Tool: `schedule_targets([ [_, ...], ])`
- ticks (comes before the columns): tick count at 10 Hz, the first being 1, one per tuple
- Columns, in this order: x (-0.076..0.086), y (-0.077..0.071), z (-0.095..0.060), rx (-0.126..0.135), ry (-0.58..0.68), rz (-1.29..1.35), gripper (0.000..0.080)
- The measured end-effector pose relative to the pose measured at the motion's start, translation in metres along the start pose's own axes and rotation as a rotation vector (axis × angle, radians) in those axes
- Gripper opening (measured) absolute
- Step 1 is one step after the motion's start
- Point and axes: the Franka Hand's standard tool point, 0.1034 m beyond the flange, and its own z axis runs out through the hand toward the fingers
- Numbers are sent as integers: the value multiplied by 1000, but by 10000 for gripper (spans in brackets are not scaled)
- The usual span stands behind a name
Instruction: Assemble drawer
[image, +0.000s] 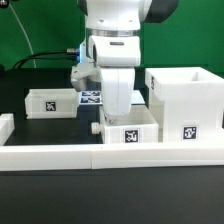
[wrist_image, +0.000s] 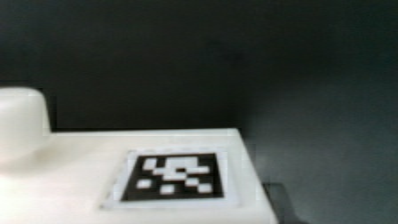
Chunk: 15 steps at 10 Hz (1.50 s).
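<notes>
landmark: large open box (image: 186, 98) on the dark counter (image: 60, 195). just beside it, toward the exterior view's left: small drawer box (image: 130, 128), tag facing front. right over that small box: tool (image: 118, 100), pointing down, fingertips hidden behind the box wall; cannot tell whether apart or together. farther from the large open box on the same side: flat tagged panel (image: 50, 102). in front of it: long white rail (image: 80, 155). in the wrist view, close up: tagged white surface (wrist_image: 178, 175).

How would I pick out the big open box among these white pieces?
Find the white robot arm in the middle. To the exterior view's right of it stands the big open box. It is the tallest white piece, hollow, with one square tag low on its front.
</notes>
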Motion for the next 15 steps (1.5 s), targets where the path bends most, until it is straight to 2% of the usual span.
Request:
schedule_targets([
  [1,5,2,3,2,3,3,42],
  [5,3,0,6,6,3,8,42],
  [7,8,-3,7,10,2,-3,42],
  [9,8,-3,8,5,0,-7,42],
  [10,7,-3,8,-14,2,-5,42],
  [12,7,-4,9,-10,2,-5,42],
  [15,17,-3,8,-14,2,21,42],
])
